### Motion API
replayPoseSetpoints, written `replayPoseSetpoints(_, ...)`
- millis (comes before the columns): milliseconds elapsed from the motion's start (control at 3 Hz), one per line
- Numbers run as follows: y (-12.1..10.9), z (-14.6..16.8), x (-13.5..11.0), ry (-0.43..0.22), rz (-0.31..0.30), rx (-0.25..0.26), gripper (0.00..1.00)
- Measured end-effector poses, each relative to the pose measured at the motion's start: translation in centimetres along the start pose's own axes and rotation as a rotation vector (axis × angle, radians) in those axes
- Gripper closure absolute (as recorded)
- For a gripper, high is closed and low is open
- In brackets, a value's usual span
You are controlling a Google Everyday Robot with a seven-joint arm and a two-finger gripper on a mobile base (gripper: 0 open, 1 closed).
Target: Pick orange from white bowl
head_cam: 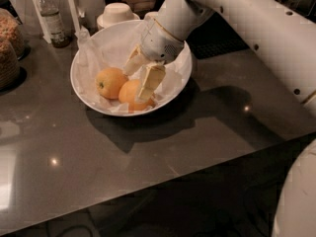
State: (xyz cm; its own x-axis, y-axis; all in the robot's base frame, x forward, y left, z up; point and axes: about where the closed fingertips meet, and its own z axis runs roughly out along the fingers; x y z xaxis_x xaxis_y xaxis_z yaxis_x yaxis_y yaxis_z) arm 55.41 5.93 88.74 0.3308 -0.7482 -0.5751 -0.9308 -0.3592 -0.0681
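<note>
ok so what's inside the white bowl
The white bowl is lined with crumpled white paper and holds the orange and, beside it, a second orange with a stem dimple. The claw is inside, open, one finger covering part of the orange. Paper hides the bowl's bottom.

Kitchen counter: bottle, jars, hand in the white bowl.

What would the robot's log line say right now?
gripper: inside white bowl | fingers: open, one across orange | orange: lying in bowl
</note>
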Motion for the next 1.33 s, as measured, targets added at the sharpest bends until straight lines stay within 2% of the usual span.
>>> replayPoseSetpoints(333,0.0,0.0,0.0,0.0,0.0,0.0,0.34)
replayPoseSetpoints(667,-2.0,0.5,0.2,-0.009,0.001,0.028,0.35)
replayPoseSetpoints(1000,-3.4,0.8,0.5,-0.004,0.007,0.028,0.35)
replayPoseSetpoints(1333,-3.6,0.7,0.5,-0.006,0.018,0.024,0.44)
